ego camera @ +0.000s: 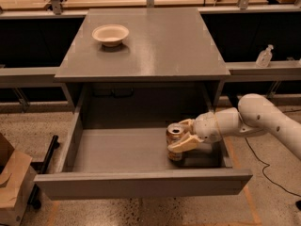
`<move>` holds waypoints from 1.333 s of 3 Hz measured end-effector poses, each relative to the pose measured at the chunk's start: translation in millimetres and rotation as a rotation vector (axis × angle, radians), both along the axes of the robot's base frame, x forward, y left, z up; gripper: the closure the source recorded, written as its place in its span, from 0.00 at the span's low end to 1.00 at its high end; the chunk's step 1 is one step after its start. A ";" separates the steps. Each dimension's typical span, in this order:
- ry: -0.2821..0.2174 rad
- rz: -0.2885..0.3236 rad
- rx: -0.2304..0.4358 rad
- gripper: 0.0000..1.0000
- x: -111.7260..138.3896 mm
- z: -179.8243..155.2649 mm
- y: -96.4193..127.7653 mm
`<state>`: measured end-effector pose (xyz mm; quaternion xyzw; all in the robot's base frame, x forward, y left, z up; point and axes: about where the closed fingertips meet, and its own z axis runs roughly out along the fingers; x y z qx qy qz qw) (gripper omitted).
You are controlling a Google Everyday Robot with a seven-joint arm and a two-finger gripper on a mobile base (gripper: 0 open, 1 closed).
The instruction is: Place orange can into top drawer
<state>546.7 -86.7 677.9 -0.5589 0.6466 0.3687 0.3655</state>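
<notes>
The orange can (174, 136) stands upright inside the open top drawer (141, 182), on its grey floor at the right side. My gripper (184, 135) reaches in from the right on the white arm (263, 119), and its cream fingers (181, 145) are opening around the can's sides. The can's silver top shows above the fingers. The drawer is pulled far out from the grey cabinet (150, 46).
A cream bowl (110, 34) sits on the cabinet top at the back left. A clear bottle (264, 56) stands on a ledge at the right. A cardboard box (11, 182) sits on the floor at the lower left. A black cable (263, 168) runs across the floor at right.
</notes>
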 end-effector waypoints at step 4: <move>-0.069 0.025 0.070 0.00 -6.1 13.6 -5.1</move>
